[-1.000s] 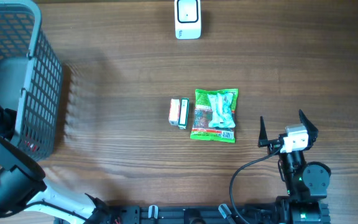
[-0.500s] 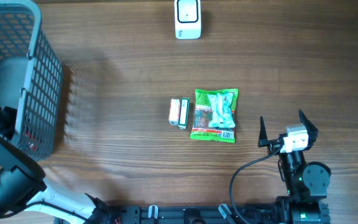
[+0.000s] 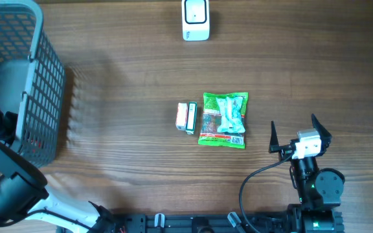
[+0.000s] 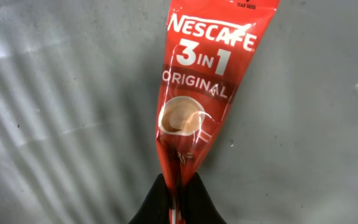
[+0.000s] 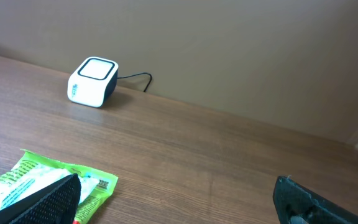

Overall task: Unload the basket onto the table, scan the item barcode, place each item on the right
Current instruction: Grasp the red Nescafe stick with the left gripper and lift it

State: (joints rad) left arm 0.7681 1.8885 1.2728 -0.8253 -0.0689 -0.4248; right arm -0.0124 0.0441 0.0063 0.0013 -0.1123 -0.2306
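Overhead: basket (image 3: 41, 84) at left end of desk (image 3: 128, 71); left arm reaches into it, its claw hidden here. Scanner (image 3: 195, 19) at far edge. Green packet (image 3: 224, 120) mid-desk, small box (image 3: 186, 118) just beside it on basket side. Right claw (image 3: 294, 131) near packet, jaws wide apart, empty.

Left wrist: left claw (image 4: 176, 190) clamped on narrow end of red coffee sachet (image 4: 197, 106), grey basket floor behind.

Right wrist: scanner far off by wall; packet corner beside one finger.

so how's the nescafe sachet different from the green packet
The Nescafe 3 in 1 sachet is red, long and narrow; the green packet is squarer. The sachet is pinched at one end by the left claw; the green packet lies flat on the table, untouched. Both are printed flexible pouches.
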